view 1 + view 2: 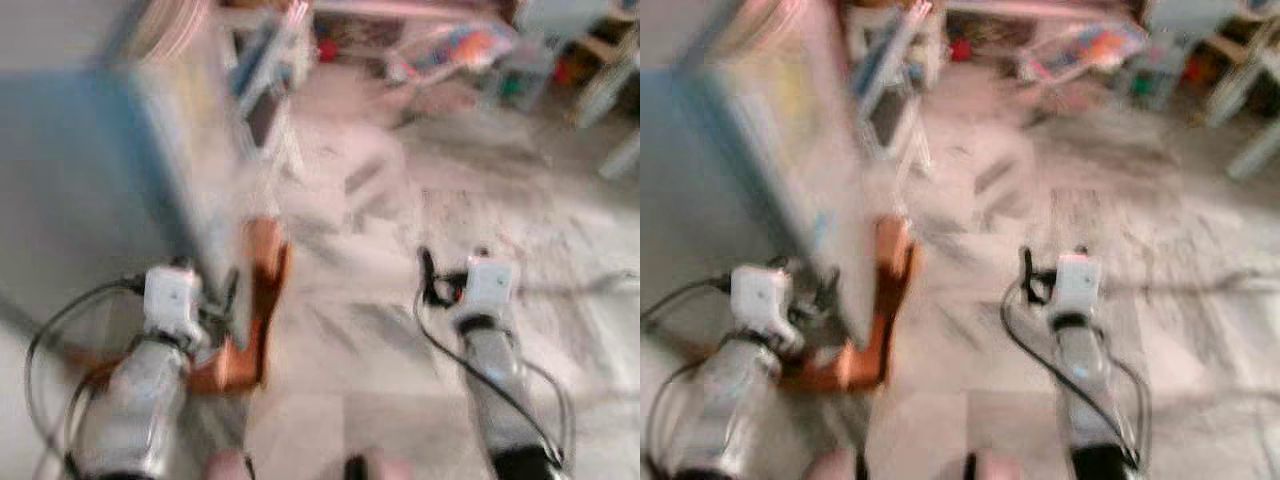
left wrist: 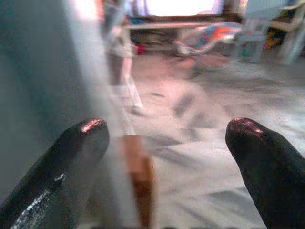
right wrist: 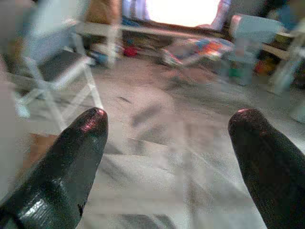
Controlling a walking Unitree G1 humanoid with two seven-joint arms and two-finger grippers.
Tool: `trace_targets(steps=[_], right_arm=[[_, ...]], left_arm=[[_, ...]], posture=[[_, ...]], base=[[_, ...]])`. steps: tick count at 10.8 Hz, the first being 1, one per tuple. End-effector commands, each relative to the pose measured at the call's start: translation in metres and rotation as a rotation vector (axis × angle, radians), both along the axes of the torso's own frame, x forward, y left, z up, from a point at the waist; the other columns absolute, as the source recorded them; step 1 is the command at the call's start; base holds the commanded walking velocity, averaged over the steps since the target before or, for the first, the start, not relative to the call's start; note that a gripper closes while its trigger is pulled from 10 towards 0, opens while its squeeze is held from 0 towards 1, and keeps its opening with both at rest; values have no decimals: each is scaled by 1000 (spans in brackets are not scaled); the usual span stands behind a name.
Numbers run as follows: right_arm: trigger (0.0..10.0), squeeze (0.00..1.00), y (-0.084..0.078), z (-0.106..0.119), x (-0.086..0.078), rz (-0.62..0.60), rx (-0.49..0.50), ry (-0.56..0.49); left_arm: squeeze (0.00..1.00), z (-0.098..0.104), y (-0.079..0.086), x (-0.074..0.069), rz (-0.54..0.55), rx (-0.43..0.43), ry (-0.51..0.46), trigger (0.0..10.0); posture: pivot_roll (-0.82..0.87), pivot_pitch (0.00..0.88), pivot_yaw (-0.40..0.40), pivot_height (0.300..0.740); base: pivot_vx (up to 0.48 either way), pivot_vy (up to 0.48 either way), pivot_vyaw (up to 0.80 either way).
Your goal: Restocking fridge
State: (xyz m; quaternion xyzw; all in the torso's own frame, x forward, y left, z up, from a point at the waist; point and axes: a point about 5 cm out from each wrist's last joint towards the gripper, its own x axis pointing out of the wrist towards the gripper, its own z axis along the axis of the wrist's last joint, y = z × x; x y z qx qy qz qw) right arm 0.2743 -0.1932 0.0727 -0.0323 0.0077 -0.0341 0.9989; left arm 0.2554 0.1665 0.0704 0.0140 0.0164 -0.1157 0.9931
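Fridge (image 1: pixel 90 170): tall pale-blue cabinet, blurred, standing on the marbled floor (image 1: pixel 400 330) at the robot's left, with an orange-brown base piece (image 1: pixel 262 300) at its lower front corner. Left gripper (image 2: pixel 167 143): just beside the fridge's front edge, fingers spread apart, holding nothing. Right gripper (image 3: pixel 167 138): over bare floor, well apart from the fridge, fingers likewise spread and empty; a white folding chair (image 3: pixel 62 71) stands further back.

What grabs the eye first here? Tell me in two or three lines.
A tall pale fridge looms at the robot's left, with an orange-brown base at its foot. The left gripper is held beside its edge, fingers wide apart; the right gripper hangs open over pale marbled floor. Everything is blurred; colourful clutter lies beyond.
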Motion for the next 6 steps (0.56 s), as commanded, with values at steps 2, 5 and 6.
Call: trace_targets(steps=[2, 5, 6], right_arm=[[10000, 0, -1, -1, -1, -6, 5, 1], [10000, 0, 1, -1, -2, -1, 2, 0], [10000, 0, 1, -1, -2, -1, 0, 1]], left_arm=[[0, -2, 7, -3, 11, 24, 12, 10000], [0, -4, 17, 2, 83, 50, 21, 10000], [0, -4, 22, 5, 103, 57, 21, 10000]], posture=[[68, 87, -65, 740], [64, 95, -64, 740], [63, 97, -64, 740]], base=[[0, 0, -344], [0, 0, 0], [0, 0, 0]])
